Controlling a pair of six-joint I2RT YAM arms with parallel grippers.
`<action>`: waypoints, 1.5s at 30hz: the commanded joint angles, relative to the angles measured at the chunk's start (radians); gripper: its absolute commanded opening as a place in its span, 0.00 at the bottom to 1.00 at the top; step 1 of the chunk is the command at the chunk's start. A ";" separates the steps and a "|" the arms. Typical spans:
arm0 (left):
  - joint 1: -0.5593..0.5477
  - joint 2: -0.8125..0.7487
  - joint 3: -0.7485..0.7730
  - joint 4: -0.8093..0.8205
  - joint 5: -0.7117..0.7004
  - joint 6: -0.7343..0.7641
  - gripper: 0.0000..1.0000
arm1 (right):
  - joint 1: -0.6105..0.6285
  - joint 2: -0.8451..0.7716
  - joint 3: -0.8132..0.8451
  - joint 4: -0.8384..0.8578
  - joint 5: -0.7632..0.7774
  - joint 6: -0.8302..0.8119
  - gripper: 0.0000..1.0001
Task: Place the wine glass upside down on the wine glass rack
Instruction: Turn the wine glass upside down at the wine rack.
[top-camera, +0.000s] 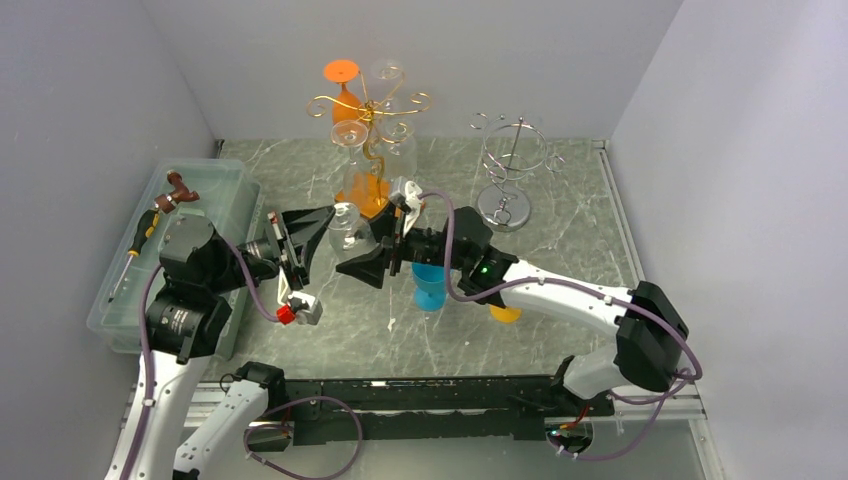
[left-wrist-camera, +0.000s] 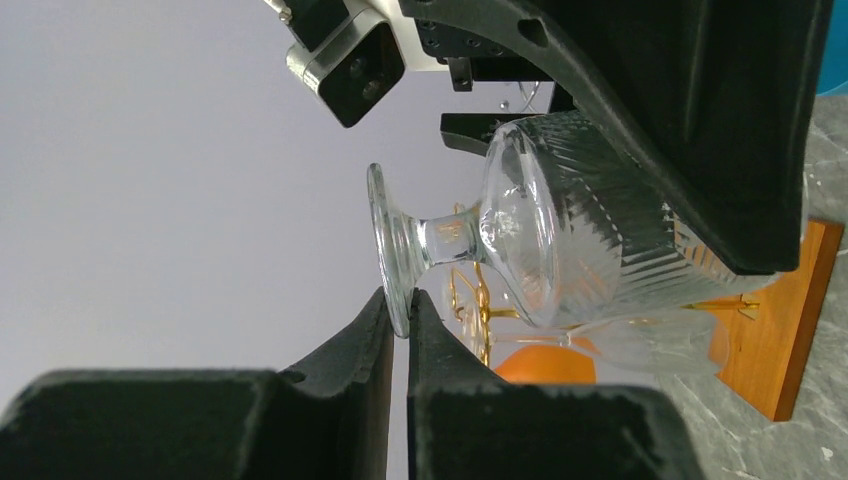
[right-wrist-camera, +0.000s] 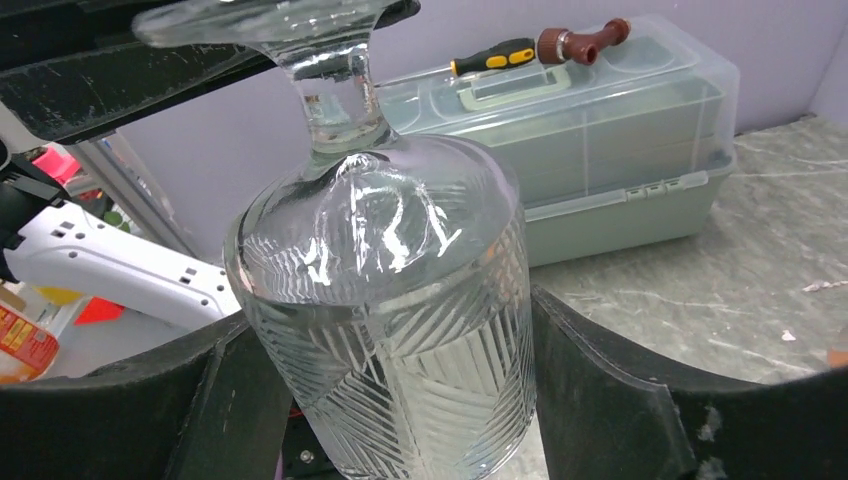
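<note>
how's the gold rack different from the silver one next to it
The gold rack stands on a flat orange base; the silver rack stands on a round metal base. The gold rack carries glasses hung upside down, among them an orange glass; the silver rack carries none. The gold rack is to the left, the silver rack to the right. Both are wire stands with curled arms.

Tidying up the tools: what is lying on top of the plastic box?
A yellow-and-black screwdriver and a brown object lie on the lid of the plastic box. Its contents cannot be made out through the cloudy walls.
</note>
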 joint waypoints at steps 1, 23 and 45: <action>-0.001 -0.018 -0.003 0.060 0.043 0.036 0.00 | -0.012 -0.068 -0.023 0.147 0.035 -0.012 0.60; -0.001 0.011 0.015 -0.009 -0.052 -0.082 0.99 | -0.427 -0.458 -0.442 0.151 0.136 -0.006 0.26; -0.001 0.120 0.099 -0.072 -0.081 -0.577 0.99 | -0.747 -0.375 -0.430 0.123 -0.157 0.149 0.16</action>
